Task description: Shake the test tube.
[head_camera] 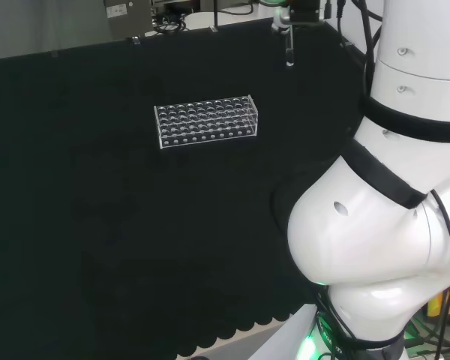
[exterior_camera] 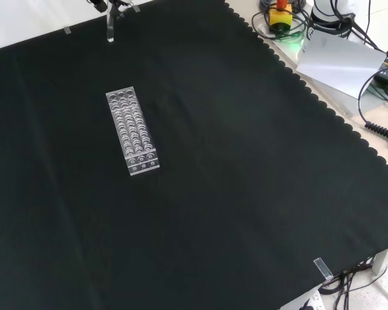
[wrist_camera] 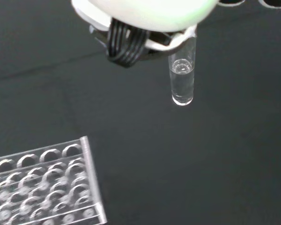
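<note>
Hand [wrist_camera: 131, 42]: black fingers curled round the top of the test tube, which hangs below them, raised above the cloth
Test tube [wrist_camera: 182, 79]: one, clear glass, upright with its rounded end down; a little clear liquid seems to sit in its lower part; in the head view [head_camera: 289, 51] it hangs at the top, right of the rack and well apart from it; in the front view [exterior_camera: 110, 27] it is at the top left, beyond the rack's far end
Rack [head_camera: 205, 121]: one, clear plastic, many round holes in rows, lying flat on the cloth; no tubes seen in it
Bench [exterior_camera: 246, 194]: covered in black cloth with a scalloped edge, bare around the rack
Arm [head_camera: 382, 217]: big white links at the head view's right
Room: past the cloth's edge in the front view, a red-and-yellow button box [exterior_camera: 280, 14], a grey sheet [exterior_camera: 339, 61] and black cables [exterior_camera: 381, 129]
</note>
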Controlling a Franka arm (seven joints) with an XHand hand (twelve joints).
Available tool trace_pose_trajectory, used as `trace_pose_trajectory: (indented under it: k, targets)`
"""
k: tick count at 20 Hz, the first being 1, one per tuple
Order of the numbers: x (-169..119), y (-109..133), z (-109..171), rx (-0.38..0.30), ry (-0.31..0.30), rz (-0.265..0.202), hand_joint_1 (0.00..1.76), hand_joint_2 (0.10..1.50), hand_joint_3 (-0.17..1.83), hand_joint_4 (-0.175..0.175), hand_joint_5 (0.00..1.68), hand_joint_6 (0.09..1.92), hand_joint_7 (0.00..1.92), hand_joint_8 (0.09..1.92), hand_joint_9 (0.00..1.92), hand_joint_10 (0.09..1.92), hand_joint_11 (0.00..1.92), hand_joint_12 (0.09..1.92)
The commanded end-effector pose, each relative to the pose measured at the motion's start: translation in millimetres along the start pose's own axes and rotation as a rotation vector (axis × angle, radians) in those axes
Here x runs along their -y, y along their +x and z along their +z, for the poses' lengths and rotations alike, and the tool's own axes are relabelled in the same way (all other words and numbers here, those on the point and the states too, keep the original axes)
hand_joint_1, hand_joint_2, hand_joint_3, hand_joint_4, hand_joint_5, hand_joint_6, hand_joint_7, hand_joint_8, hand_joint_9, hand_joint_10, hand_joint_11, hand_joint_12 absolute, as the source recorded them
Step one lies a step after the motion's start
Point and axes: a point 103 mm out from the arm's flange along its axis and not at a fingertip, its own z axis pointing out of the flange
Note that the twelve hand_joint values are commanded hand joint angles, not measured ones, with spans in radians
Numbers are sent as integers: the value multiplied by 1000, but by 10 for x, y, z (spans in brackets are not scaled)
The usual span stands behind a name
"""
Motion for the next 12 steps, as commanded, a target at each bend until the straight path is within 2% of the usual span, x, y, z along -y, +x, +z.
trace_pose_trajectory:
  k: [1,7,12]
  targets:
    - [47,502,107,-20,21,-105,1217,664,646,-175,1283,637,1693,548,1583,526,1234,889]
    - [111,1067,162,-33,37,-204,1217,664,646,-175,1283,637,1693,548,1582,526,1234,890]
    - [190,1435,215,-74,67,-266,1217,664,647,-175,1283,637,1693,548,1582,526,1234,890]
